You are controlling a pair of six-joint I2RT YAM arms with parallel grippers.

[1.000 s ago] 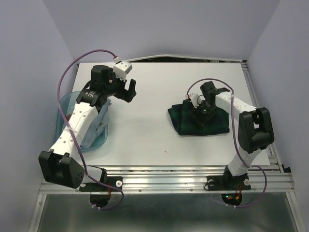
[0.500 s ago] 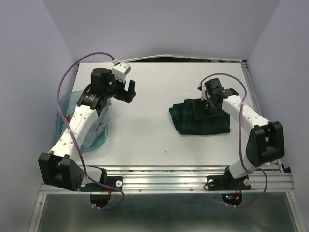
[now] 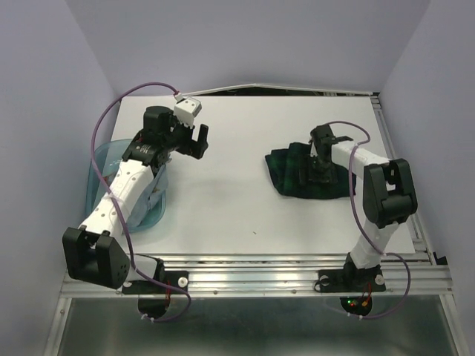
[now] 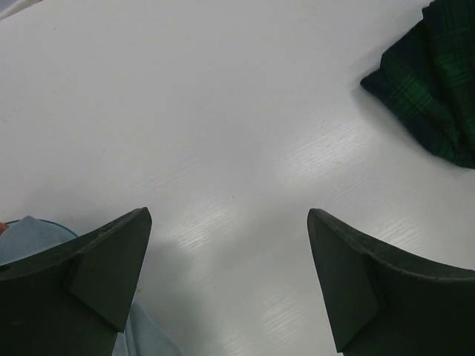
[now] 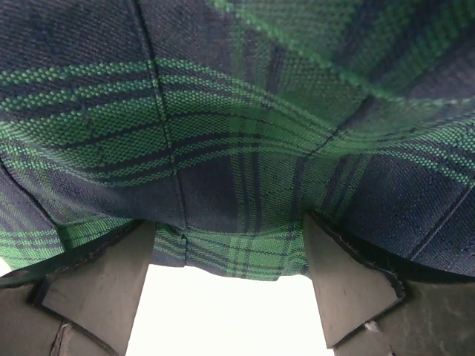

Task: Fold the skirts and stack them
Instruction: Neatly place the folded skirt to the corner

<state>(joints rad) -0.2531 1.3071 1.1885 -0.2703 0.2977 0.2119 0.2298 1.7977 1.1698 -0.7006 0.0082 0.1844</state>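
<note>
The dark green-and-navy tartan skirt lies bunched on the right half of the white table. My right gripper is down on its middle. In the right wrist view the skirt fills the frame and its edge hangs between the spread fingers, so the right gripper is open. A pale grey-blue skirt lies in the blue tub under my left arm. My left gripper is open and empty above bare table; its wrist view shows the tartan skirt at the far right.
The translucent blue plastic tub stands at the table's left edge. Purple cables loop over both arms. Metal rails run along the table's near edge. Lilac walls close in the back and both sides.
My right gripper has stayed near the skirt's middle and turned. The tartan skirt has shifted a little toward the back. The left arm has hardly moved.
</note>
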